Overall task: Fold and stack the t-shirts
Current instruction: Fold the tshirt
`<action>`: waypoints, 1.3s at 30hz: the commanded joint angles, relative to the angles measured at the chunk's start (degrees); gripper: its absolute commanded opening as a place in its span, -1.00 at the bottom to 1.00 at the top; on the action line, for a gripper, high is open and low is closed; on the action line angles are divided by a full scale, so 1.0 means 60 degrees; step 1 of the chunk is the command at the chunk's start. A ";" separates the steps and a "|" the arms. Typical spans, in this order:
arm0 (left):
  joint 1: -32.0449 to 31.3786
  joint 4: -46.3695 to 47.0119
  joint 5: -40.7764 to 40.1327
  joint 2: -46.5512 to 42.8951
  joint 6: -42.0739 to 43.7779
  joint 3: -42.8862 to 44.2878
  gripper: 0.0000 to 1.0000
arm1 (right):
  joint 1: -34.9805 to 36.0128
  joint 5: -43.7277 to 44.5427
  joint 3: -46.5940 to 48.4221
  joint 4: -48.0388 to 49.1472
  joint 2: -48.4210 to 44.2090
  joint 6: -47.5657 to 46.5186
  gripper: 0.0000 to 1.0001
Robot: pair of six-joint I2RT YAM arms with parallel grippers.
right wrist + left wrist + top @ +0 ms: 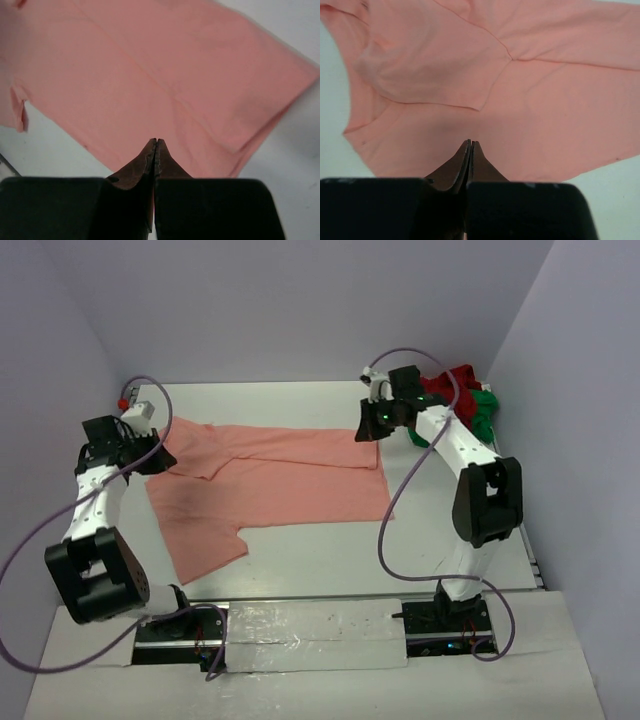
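The left gripper [470, 145] is fully closed, its tips meeting above the left end of the salmon-pink t-shirt [280, 480]. The right gripper [156, 142] is likewise closed at the shirt's edge. Neither wrist view shows whether cloth is caught between the tips. In the top view the left gripper sits at the shirt's left end and the right gripper at its upper right corner. This spacing probably serves to take two far-apart points of one long edge, so that the cloth can be carried over as a straight fold. The shirt lies across the centre of the counter [330, 560], its far side and far sleeve already folded over, with one sleeve pointing to the lower left. The dark red t-shirt [455, 378] and the bright green t-shirt [485, 405] lie crumpled together in the upper right, behind the right arm and apart from the working area, not yet folded. No container is in view, and this heap rests directly on the counter.
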 commanded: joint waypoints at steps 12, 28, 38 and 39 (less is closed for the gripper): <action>-0.2204 -0.0443 0.0066 0.4153 -0.0184 0.2441 -1.00 | 0.2469 0.1763 0.3402 -0.1503 0.2560 0.0510 -1.00; -0.2512 0.0277 -0.2132 0.5031 -0.1210 0.2572 -1.00 | 0.2397 0.5325 0.3666 -0.1942 0.3366 0.1683 -1.00; -0.2571 -0.0119 -0.2308 0.6348 -0.1429 0.3451 -1.00 | 0.1840 0.4333 0.4544 -0.3141 0.4727 0.2239 -1.00; -0.2600 -0.0178 -0.2264 0.6452 -0.1444 0.3554 -1.00 | 0.1767 0.4097 0.4662 -0.3318 0.4903 0.2268 -1.00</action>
